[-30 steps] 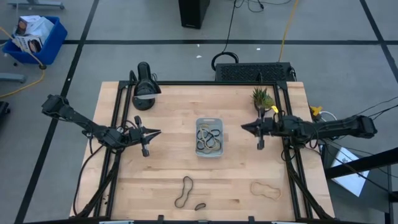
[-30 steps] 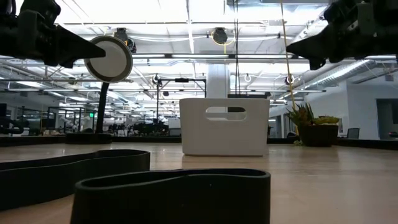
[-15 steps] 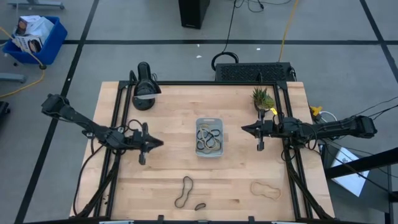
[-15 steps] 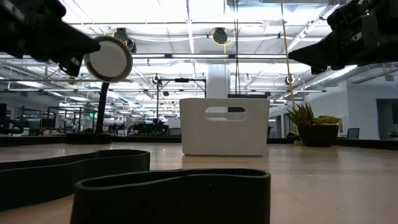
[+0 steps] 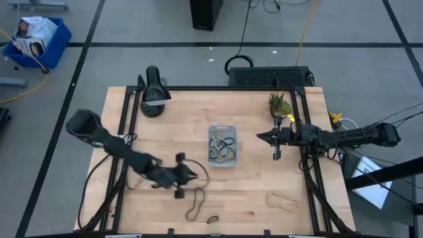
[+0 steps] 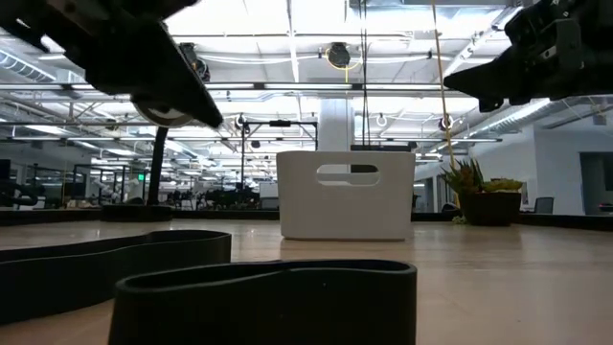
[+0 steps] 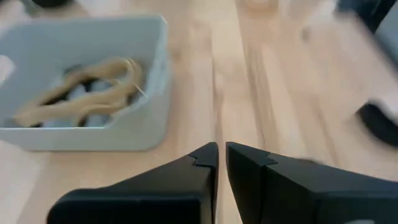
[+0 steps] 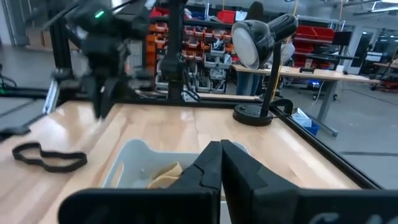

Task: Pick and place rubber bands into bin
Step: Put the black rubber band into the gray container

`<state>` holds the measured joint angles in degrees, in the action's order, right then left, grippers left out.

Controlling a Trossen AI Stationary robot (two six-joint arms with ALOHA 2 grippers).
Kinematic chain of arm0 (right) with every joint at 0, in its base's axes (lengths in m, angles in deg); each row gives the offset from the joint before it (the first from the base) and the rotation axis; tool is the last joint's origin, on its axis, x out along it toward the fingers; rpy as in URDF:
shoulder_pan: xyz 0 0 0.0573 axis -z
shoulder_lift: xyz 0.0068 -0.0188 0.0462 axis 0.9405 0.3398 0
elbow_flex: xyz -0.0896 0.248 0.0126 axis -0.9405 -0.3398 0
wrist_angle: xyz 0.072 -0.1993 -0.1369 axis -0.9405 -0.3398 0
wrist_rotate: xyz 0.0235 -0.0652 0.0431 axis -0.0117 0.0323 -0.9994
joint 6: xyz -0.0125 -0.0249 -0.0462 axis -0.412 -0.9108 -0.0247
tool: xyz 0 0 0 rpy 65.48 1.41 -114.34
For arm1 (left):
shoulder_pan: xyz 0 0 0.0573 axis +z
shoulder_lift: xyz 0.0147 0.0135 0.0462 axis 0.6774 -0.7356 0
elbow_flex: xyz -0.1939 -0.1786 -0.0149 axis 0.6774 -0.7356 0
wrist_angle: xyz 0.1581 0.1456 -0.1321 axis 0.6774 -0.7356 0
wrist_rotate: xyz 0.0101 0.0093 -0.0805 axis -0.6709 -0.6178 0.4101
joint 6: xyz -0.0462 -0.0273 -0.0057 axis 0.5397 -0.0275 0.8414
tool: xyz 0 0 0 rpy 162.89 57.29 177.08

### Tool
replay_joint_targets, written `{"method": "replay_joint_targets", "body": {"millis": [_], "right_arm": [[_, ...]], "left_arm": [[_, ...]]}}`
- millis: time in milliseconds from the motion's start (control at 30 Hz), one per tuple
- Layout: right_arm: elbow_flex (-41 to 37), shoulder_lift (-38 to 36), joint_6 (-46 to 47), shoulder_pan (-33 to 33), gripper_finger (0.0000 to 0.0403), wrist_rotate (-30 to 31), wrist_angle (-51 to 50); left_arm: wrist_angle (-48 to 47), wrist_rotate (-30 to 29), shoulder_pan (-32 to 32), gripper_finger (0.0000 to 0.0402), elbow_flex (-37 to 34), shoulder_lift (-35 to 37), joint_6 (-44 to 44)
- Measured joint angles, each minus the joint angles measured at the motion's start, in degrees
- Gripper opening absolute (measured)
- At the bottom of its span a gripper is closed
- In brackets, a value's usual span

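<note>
The bin [image 5: 222, 146] stands mid-table with tan and dark rubber bands [image 5: 221, 147] lying in it. On the wood near the near edge lie a dark band [image 5: 196, 203], a much smaller dark band [image 5: 213, 219] and a tan band [image 5: 282, 201]. My left gripper [image 5: 194, 174] is shut and empty above the table, left of the bin's near corner and just beyond the dark band. It also shows in the left wrist view [image 7: 221, 150], with the bin [image 7: 81, 81] ahead. My right gripper [image 5: 259, 137] is shut and empty, held in the air right of the bin.
A black desk lamp [image 5: 153, 92] stands at the far left and a small potted plant [image 5: 279, 104] at the far right. Black frame rails run along the table's left and right sides. Bare wood lies between the bin and the loose bands.
My left gripper has swung from the table's left side toward the near edge and the right, ending close to the bin's near left corner above the dark band. It has dropped lower in the low view. My right gripper has kept still.
</note>
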<state>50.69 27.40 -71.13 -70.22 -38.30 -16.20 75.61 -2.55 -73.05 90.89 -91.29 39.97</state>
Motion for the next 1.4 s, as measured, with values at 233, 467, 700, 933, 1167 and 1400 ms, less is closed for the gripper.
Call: {"method": "replay_joint_targets", "body": {"millis": [233, 467, 700, 933, 1167, 1400], "right_arm": [[0.00, 0.11, 1.84, 0.01, 0.0000, 0.03, 0.05], [0.00, 0.13, 0.55, 0.00, 0.0000, 0.07, 0.01], [0.02, 0.21, 0.44, -0.01, 0.0000, 0.07, -0.04], [0.07, 0.77, 0.55, -0.01, 0.0000, 0.07, -0.51], [0.09, 1.36, 0.55, 0.00, 0.0000, 0.07, 0.01], [0.09, 1.38, 0.56, 0.01, 0.0000, 0.22, 0.01]], "left_arm": [[-18.71, 5.33, 0.15, 0.0126, 14.81, -10.58, 2.67], [-20.32, 12.48, 1.09, 0.0241, 17.16, -11.44, 2.03], [-20.32, 12.57, 1.64, 0.0270, 16.37, -13.80, 1.95], [-18.18, 13.89, 1.90, 0.0271, 16.40, -18.92, 2.23], [-18.03, 14.23, 1.90, 0.0269, 16.54, -20.19, 2.40], [-18.09, 15.60, 1.95, 0.0147, 16.54, -20.01, 2.47]]}}
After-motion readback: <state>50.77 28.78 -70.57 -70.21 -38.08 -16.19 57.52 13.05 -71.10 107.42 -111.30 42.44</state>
